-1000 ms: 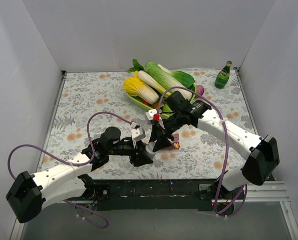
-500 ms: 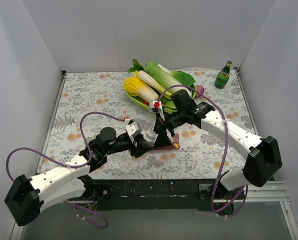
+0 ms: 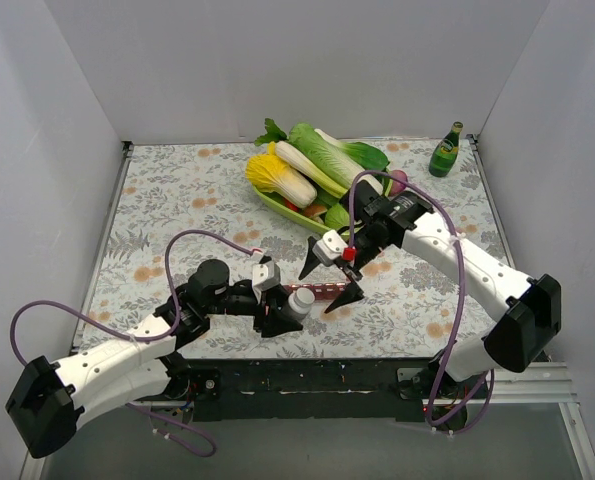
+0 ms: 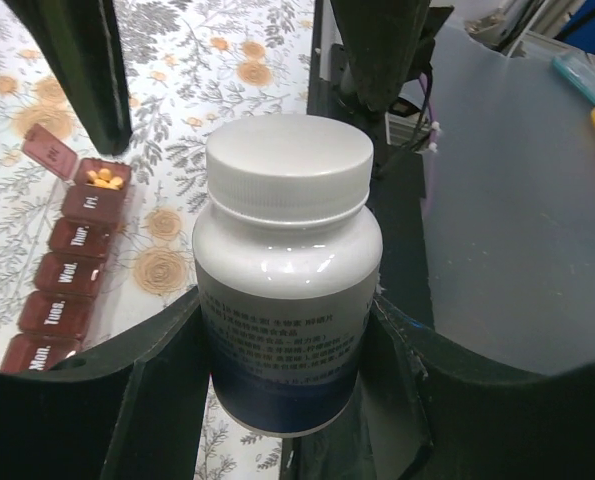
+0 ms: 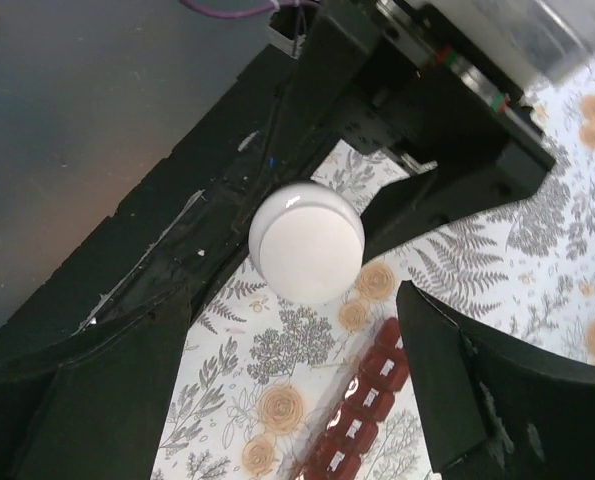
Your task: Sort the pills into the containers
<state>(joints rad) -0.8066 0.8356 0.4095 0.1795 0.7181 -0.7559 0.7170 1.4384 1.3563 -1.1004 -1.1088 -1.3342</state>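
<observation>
The dark red pill organiser [image 3: 324, 291] lies near the table's front. In the left wrist view [image 4: 67, 262] its far end compartment has its lid open, with orange-yellow pills [image 4: 104, 180] inside. My left gripper [image 3: 282, 309] is shut on a white-capped pill bottle [image 3: 299, 300], holding it upright just left of the organiser; it shows large in the left wrist view [image 4: 287, 270]. My right gripper [image 3: 329, 278] is wide open above the organiser and empty. In the right wrist view the bottle cap [image 5: 305, 242] sits between its fingers [image 5: 447, 370], with the organiser [image 5: 362, 410] below.
A green tray of cabbages and other vegetables [image 3: 312, 170] stands at the back centre. A small green glass bottle [image 3: 444, 150] stands at the back right corner. The table's black front edge [image 3: 307, 375] is just in front of my left gripper.
My right gripper has let go at the bottle cap, opened wide and stayed close to it. My left gripper has drawn the capped bottle slightly nearer the front edge.
</observation>
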